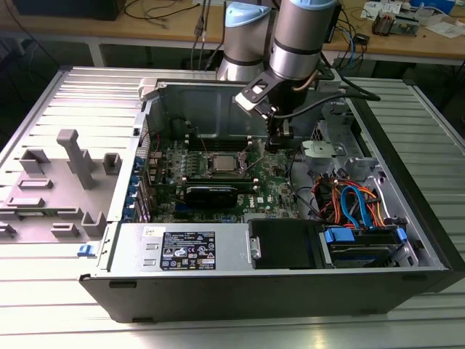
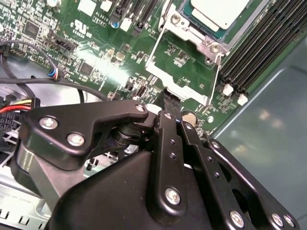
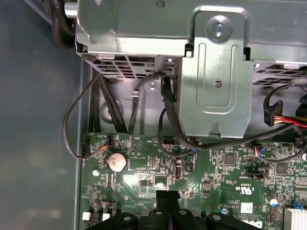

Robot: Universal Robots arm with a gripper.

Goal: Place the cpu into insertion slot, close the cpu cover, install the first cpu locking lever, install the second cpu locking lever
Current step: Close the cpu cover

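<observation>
gripper (image 2: 169, 98): fingers drawn together, no gap visible in both wrist views; nothing visibly held between them
gripper position: low over the motherboard (image 2: 96, 48), on the exterior view's right of the socket; tip just at the free edge of the cpu cover (image 2: 182, 85); cannot tell whether touching it or just short
cpu (image 2: 218, 10): lying in the insertion slot (image 2: 199, 34), silvery top up, looks flat; placement step judged done
cpu cover: swung open, away from the chip toward the gripper; green board visible through its window; not yet closed
levers: cannot tell how they stand
nearby: memory slots (image 2: 259, 52) just beside the socket; coin battery (image 3: 115, 162) and thin cables (image 3: 96, 120) on the far side of the tip from the socket
risk 1: closed tip slipping off the thin cover edge, caused by shallow contact; result would be a jab into small board parts around the socket
risk 2: cover dropping hard onto the chip, caused by pushing past the tipping point with no grip on it
risk 3: chip nudged askew in the slot if the tip overshoots; bent contacts likely
risk 4: linkage snagging cables near the drive cage, caused by a wide retreat
</observation>
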